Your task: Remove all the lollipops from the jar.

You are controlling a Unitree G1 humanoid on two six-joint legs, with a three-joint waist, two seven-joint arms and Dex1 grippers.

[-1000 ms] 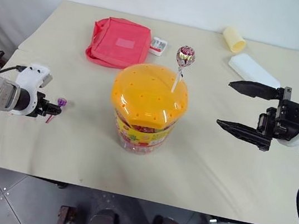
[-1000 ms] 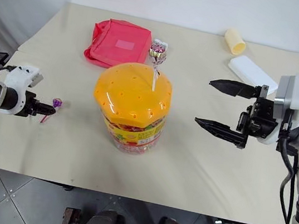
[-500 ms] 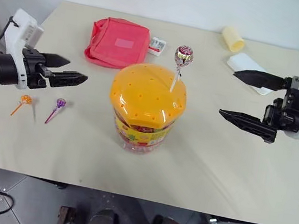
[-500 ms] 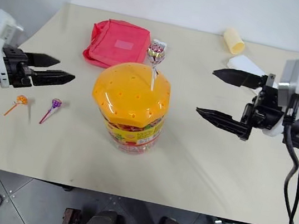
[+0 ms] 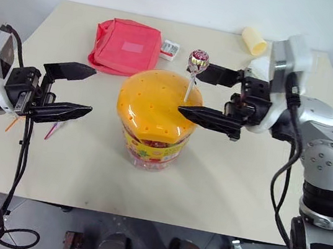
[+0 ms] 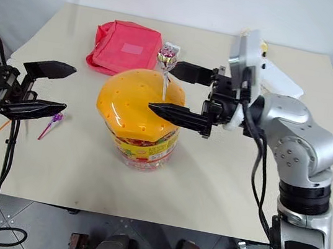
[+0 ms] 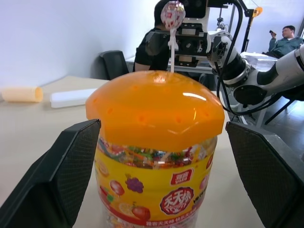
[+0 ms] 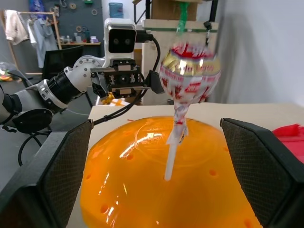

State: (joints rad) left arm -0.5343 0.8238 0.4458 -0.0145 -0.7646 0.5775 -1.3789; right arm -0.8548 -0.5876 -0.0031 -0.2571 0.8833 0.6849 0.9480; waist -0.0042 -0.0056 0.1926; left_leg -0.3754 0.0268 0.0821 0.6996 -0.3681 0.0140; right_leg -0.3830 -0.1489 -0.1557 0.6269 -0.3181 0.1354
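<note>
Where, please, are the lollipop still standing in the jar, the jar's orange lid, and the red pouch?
lollipop [image 5: 198, 61]: left eye view, on its foil-wrapped head.
orange lid [image 5: 151, 103]: left eye view, on the middle of the dome.
red pouch [image 5: 127, 46]: left eye view, on the middle of its top face.

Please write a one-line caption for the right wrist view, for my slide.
Open right gripper fingers straddle the last lollipop standing in the jar lid.

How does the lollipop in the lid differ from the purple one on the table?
The lid lollipop stands upright, stick in a hole of the jar lid; the purple lollipop lies flat on the table. The lid one's wrapper is gold, pink and silver; the other's purple. The lid one sits between the right pincer's open fingers; the purple one lies under the left pincer.
</note>
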